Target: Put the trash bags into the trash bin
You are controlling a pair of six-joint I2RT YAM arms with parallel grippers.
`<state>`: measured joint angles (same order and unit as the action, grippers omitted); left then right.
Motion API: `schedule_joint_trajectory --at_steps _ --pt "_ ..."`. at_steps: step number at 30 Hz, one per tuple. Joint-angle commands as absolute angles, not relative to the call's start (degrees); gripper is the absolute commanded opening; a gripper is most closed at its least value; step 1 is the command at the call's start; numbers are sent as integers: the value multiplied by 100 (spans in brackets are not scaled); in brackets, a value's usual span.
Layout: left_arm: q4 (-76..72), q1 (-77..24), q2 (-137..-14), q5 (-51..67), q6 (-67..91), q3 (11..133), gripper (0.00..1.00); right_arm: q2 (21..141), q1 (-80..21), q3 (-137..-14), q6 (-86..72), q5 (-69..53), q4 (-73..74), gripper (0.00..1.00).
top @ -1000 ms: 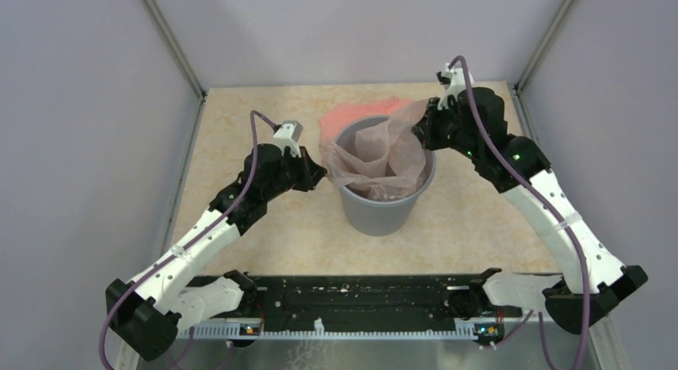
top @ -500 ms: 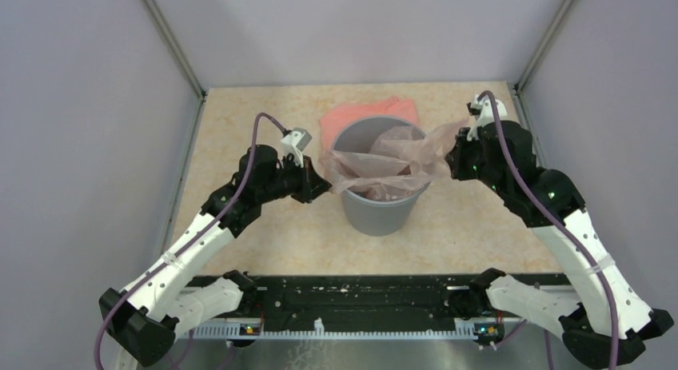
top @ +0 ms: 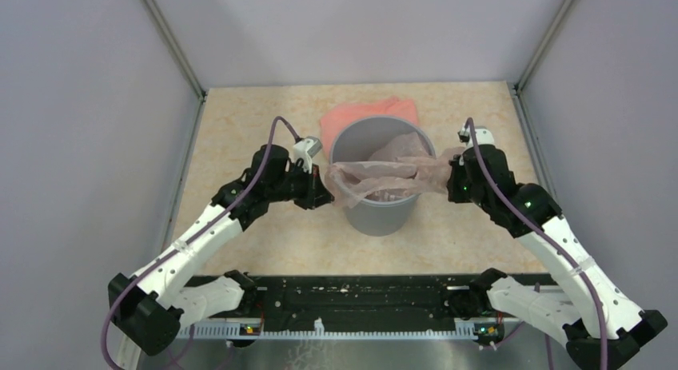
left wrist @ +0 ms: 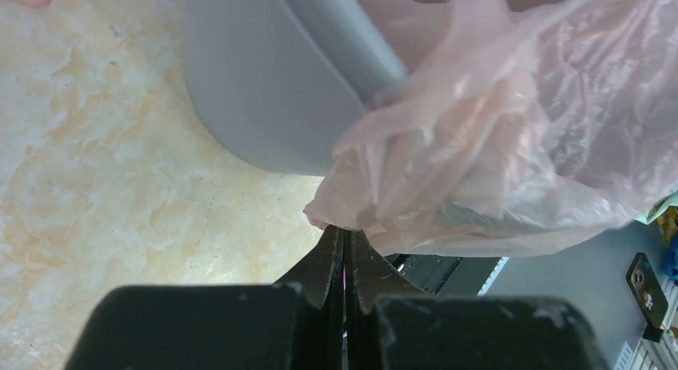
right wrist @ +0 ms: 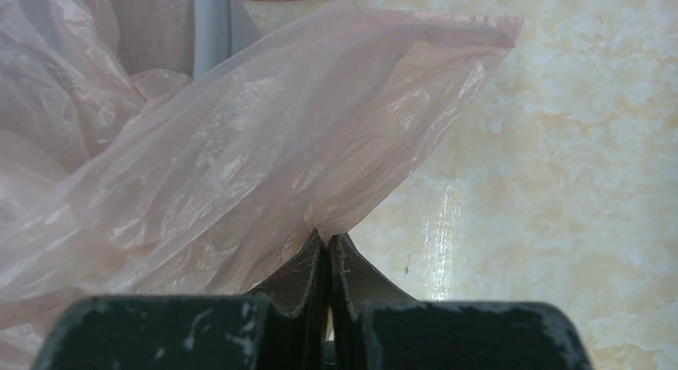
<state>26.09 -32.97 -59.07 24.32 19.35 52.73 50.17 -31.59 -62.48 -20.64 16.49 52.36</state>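
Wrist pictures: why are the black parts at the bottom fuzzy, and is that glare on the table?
Left wrist view: the fingers sit very near the lens, so they blur; the bag is sharper. Right wrist view: same soft fingers, and a pale glare streak on the table.

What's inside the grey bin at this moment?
The middle of the trash bag sags into the trash bin, with both ends pulled out past the rim. The film covers the bin's floor, so anything beneath cannot be seen.

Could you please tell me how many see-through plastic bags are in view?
1. The bag is stretched across the bin's mouth, pinched at its ends by the left gripper and the right gripper. More could be hidden inside the bin.
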Motion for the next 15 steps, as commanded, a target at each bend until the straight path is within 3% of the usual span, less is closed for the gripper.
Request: schedule_joint_trajectory --at_steps 1,15 --pt "2647 -3263 -6104 2191 1967 5224 0 4982 -3112 -6107 -2170 1861 4817 0" --pt "2594 -3047 -6922 1511 2068 5377 0 5091 -3111 -6135 -2108 1721 4474 0"
